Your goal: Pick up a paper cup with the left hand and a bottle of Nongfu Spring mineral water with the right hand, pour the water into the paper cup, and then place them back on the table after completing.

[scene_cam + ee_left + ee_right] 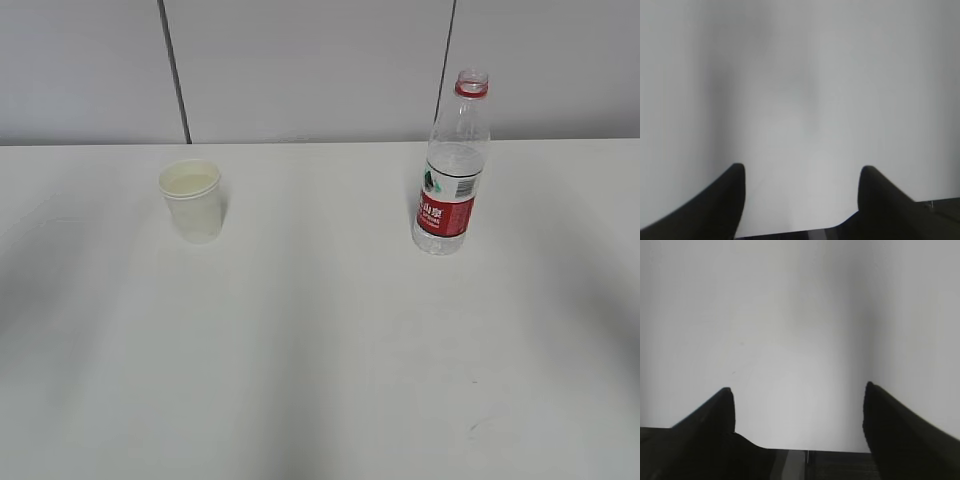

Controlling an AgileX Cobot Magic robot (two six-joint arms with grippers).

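A white paper cup stands upright on the white table at the back left. A clear plastic bottle with a red label and no cap stands upright at the back right; little or no water shows in it. Neither arm shows in the exterior view. In the left wrist view my left gripper is open and empty over bare white table. In the right wrist view my right gripper is open and empty over bare table. Neither wrist view shows the cup or the bottle.
A grey panelled wall with two dark seams rises behind the table's back edge. Soft shadows fall on the tabletop at the left and right sides.
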